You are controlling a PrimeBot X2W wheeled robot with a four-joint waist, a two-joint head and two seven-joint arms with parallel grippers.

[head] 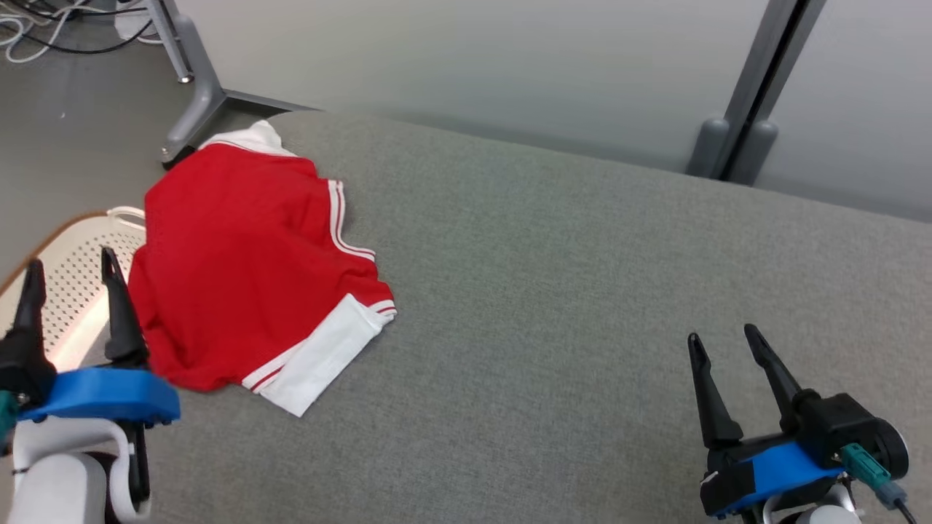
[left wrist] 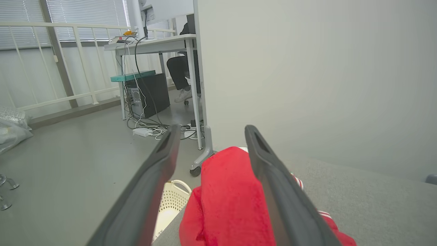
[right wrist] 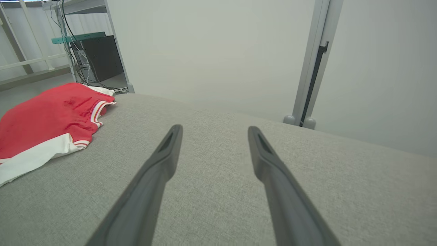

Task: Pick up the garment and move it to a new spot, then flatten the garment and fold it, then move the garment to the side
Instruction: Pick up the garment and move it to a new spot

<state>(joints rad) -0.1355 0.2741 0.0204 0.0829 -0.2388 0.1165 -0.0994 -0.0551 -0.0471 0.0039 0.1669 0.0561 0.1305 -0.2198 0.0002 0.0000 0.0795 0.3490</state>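
A red garment (head: 240, 262) with white trim lies loosely spread and somewhat rumpled at the left edge of the grey fabric surface (head: 582, 306). The same garment (left wrist: 228, 201) sits just beyond the fingers in the left wrist view, and the garment (right wrist: 47, 126) lies at the far left in the right wrist view. My left gripper (head: 73, 266) stands open at the lower left, beside the garment's left side, holding nothing. At the lower right my right gripper (head: 724, 335) is open and empty, well away from the garment.
A white perforated basket (head: 69, 280) stands below the surface's left edge, behind my left gripper. A grey partition (head: 473, 65) runs along the back, with a wheeled metal leg (head: 193, 109) on the floor. Farther off are a desk (left wrist: 153, 42) and cables.
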